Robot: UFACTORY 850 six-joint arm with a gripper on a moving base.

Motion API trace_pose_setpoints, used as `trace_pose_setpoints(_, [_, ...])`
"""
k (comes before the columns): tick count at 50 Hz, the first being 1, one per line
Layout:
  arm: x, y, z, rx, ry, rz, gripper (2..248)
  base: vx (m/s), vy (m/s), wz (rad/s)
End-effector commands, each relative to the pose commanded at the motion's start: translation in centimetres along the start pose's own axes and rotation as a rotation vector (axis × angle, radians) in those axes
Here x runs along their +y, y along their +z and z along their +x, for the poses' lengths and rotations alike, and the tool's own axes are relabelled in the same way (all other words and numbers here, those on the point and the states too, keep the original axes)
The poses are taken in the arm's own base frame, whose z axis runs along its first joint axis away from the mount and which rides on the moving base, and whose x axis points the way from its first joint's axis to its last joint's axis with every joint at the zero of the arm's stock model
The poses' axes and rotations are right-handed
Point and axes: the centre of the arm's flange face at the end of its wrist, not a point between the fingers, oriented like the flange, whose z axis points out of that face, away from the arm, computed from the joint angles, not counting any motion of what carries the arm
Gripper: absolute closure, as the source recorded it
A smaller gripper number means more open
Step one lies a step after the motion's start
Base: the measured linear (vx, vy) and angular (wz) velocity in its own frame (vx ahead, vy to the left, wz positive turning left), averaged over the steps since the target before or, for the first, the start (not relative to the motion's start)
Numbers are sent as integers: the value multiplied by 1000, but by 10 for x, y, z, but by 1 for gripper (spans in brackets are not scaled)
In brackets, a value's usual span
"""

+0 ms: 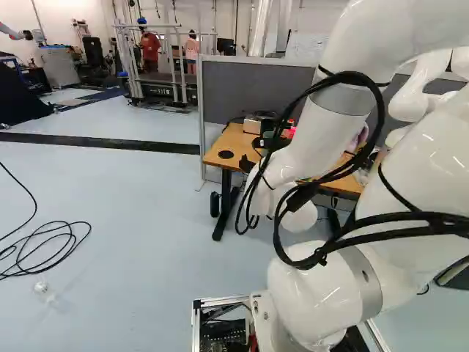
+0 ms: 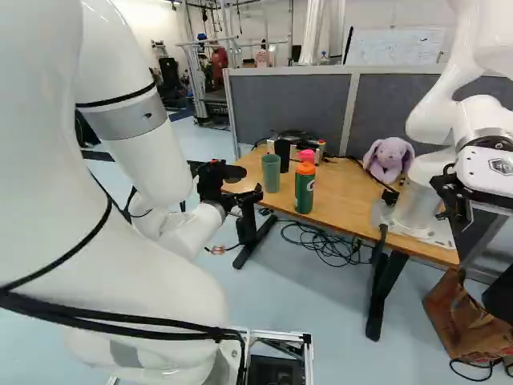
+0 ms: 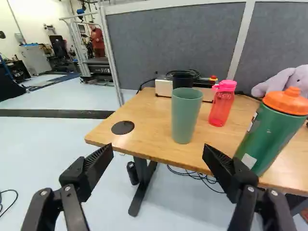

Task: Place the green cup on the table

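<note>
In the left base view, see the arm (image 1: 322,121) reach down from upper right toward the table (image 1: 238,141) near the middle; can't make out the cup there. In the right base view, find the gripper (image 2: 250,183) left of centre, short of the cup (image 2: 271,173), upright on the table beside the bottle (image 2: 304,194). In the wrist view, spread wide open, holding nothing, with the cup ahead, in line with the gap. Probably placed already, leaving just the retreat: back straight off, staying open, clear of cup and bottle.
</note>
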Motion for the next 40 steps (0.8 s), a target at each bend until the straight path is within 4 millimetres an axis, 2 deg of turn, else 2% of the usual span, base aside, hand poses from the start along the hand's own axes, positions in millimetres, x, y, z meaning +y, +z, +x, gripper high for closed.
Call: trace_pose_setpoints(40, [4,0,18,-88,-40,62,3,0,0,0])
